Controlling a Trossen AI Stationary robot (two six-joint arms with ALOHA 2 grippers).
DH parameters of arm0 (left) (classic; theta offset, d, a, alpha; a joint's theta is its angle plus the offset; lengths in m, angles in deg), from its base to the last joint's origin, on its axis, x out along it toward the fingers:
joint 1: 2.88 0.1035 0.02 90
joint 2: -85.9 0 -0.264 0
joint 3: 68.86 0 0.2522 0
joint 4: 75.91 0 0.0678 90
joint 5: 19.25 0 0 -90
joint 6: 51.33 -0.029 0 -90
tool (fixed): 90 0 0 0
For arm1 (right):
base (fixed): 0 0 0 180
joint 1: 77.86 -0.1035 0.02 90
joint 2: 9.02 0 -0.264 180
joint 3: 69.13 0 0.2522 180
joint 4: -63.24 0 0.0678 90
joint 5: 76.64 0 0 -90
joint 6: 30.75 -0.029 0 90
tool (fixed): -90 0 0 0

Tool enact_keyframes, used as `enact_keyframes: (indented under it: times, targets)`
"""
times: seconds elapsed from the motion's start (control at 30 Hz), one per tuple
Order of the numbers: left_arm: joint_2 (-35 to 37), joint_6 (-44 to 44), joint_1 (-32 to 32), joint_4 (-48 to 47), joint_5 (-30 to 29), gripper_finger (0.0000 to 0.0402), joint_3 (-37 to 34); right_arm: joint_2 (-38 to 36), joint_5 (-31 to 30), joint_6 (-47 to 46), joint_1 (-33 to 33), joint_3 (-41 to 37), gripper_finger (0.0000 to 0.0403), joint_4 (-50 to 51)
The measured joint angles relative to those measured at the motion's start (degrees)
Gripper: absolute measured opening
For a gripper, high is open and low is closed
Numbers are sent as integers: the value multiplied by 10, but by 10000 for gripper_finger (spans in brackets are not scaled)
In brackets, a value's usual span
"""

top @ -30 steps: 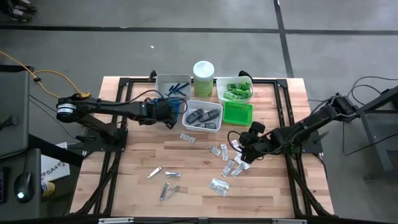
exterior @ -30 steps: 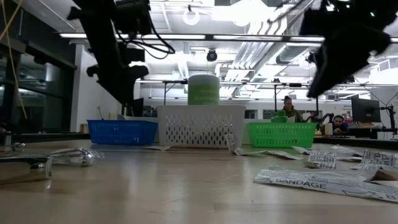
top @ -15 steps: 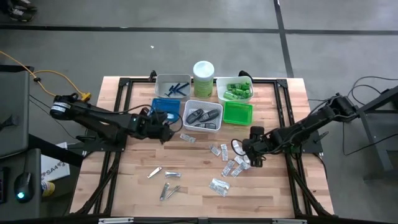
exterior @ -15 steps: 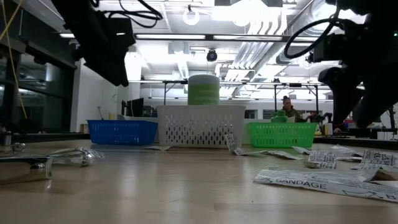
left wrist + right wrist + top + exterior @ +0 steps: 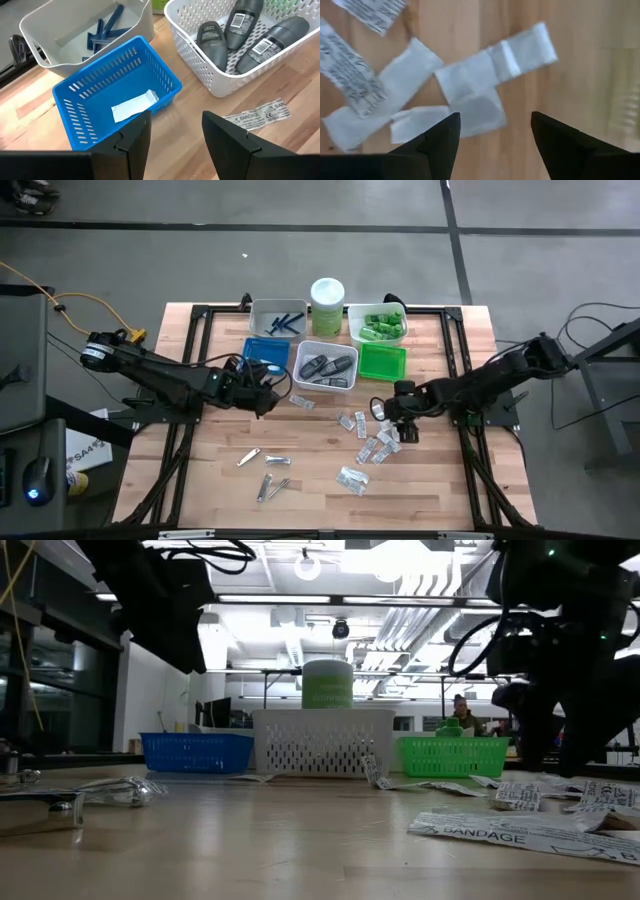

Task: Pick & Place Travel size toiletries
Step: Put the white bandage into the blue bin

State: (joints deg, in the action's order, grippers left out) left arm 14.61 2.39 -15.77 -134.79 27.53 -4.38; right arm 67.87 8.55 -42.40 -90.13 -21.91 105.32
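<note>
White bandage packets [image 5: 370, 442] lie scattered flat on the wooden table right of centre. My right gripper [image 5: 393, 425] hangs open just above them, pointing steeply down; in its wrist view white bandage packets lie below the open fingers [image 5: 495, 120]. My left gripper [image 5: 270, 393] stands open and holds nothing, just near of the blue tray [image 5: 107, 107], which has one white packet [image 5: 134, 105] in it. A bandage packet [image 5: 257, 114] lies on the table beside it. Silver clippers [image 5: 270, 475] lie near the front left.
Along the far side stand a grey tray with blue razors [image 5: 278, 320], a pale-green canister [image 5: 327, 305], a white tray of green tubes [image 5: 377, 323], a white basket of dark grey cases [image 5: 326, 367] and a green tray [image 5: 382, 361]. Bare wood lies at the front right.
My left gripper has swung from over the blue tray toward the table's near edge and now holds still. My right gripper has come down toward the white bandage packets and tipped to point more steeply downward.
</note>
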Motion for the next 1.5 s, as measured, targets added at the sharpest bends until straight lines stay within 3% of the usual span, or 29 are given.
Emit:
enact_keyframes:
  times: [0.37, 0.83, 1.0, 1.23, 1.5]
  targets:
    - [0, 2, 0, 0, 2, 175, -1, 45, 24, 54, 16, 1, 189, -25]
    - [0, 2, 0, 0, 5, 175, -1, 47, 34, 43, 16, 1, 13, -26]
    - [-1, 2, 0, 0, 4, 175, -1, 9, 32, 13, 15, -2, 4, -14]
    - [-15, -29, 0, 38, -18, 175, -2, -81, -57, -5, 13, -1, 3, -42]
    - [-64, -163, 0, 195, -23, 175, -2, -110, -164, 70, 13, 0, 3, -243]
